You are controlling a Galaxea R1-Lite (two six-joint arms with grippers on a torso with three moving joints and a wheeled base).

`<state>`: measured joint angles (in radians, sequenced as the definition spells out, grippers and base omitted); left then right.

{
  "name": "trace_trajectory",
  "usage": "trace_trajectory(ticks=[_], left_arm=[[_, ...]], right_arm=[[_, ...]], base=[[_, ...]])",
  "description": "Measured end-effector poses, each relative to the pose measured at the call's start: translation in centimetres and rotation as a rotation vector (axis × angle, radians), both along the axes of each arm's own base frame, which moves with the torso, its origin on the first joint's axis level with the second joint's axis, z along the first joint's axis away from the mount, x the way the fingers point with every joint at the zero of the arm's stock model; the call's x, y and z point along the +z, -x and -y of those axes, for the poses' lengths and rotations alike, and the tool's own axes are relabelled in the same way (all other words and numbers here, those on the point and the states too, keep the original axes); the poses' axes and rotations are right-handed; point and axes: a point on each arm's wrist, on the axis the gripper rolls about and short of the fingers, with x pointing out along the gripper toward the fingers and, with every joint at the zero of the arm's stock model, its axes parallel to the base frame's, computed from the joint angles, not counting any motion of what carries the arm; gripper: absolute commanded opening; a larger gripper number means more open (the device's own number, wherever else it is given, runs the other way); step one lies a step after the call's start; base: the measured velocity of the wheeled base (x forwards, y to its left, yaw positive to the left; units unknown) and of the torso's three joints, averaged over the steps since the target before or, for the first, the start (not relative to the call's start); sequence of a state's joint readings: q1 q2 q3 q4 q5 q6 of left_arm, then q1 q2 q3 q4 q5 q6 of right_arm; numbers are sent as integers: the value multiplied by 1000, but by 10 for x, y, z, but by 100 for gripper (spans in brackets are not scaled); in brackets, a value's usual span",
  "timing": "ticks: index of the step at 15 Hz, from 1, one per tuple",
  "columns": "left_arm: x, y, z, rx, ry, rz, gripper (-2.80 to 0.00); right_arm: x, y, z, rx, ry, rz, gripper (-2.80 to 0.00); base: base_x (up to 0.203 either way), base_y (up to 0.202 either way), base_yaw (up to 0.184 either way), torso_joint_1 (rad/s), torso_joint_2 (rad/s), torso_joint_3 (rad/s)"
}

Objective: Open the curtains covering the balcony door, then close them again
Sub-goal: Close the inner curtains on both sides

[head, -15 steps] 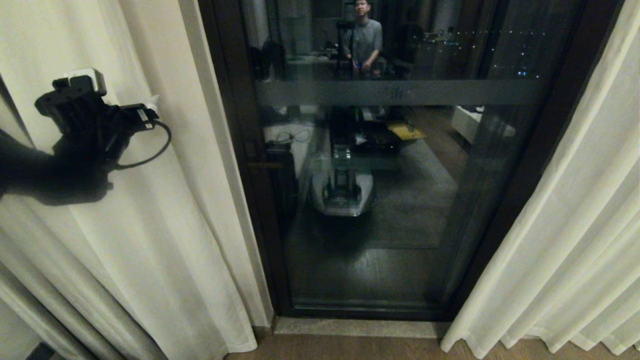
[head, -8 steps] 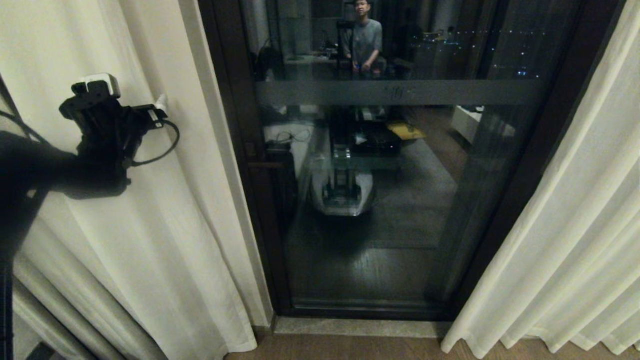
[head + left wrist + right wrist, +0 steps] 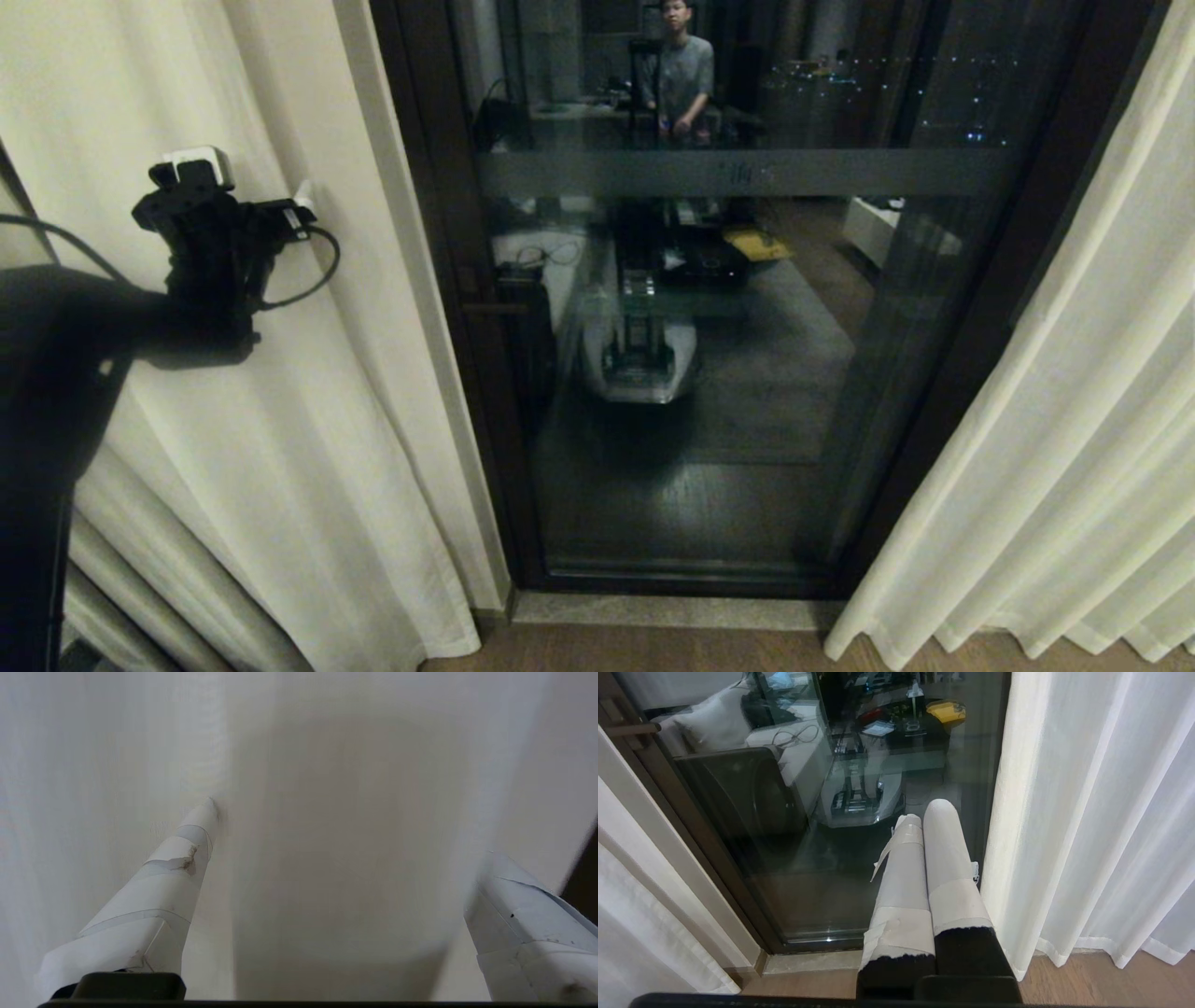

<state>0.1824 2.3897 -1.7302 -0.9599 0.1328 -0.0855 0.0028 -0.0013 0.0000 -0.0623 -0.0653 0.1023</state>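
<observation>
The curtains stand parted: a left panel (image 3: 280, 420) and a right panel (image 3: 1055, 401) hang either side of the bare balcony door (image 3: 728, 392), dark-framed glass with a frosted band (image 3: 747, 173). My left gripper (image 3: 250, 182) is raised against the left panel near its inner edge. In the left wrist view the gripper (image 3: 350, 833) is open wide, a pleat of the curtain (image 3: 336, 788) lies between its taped fingers (image 3: 187, 858), and one tip touches the fabric. My right gripper (image 3: 924, 812) hangs low before the door (image 3: 784, 826), shut on nothing, beside the right panel (image 3: 1087, 812).
The glass reflects a standing person (image 3: 681, 75), the robot's own base (image 3: 639, 364) and room furniture. A cream wall strip (image 3: 411, 280) runs between the left panel and the door frame. A stone threshold (image 3: 653, 611) and wood floor (image 3: 653, 653) lie below.
In the head view my left arm has shifted right and a little lower along the left curtain panel, its gripper still open. Door, right panel and right arm are unchanged.
</observation>
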Motion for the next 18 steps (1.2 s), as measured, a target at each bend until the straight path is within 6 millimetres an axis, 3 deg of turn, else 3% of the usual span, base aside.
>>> trace_trajectory(ticks=[5,6,18], left_arm=[[-8,-5,-7,9,-1,0,0],[-9,-6,-7,10,-1,2,-280],[-12,-6,-12,16,-3,-3,-280]], right_arm=[[0,0,0,0,0,0,-280],[0,0,0,0,0,0,-280],[0,0,0,-1,0,0,-280]], base=[[0,0,0,0,0,0],[0,0,0,0,0,0],[0,0,0,0,0,0]])
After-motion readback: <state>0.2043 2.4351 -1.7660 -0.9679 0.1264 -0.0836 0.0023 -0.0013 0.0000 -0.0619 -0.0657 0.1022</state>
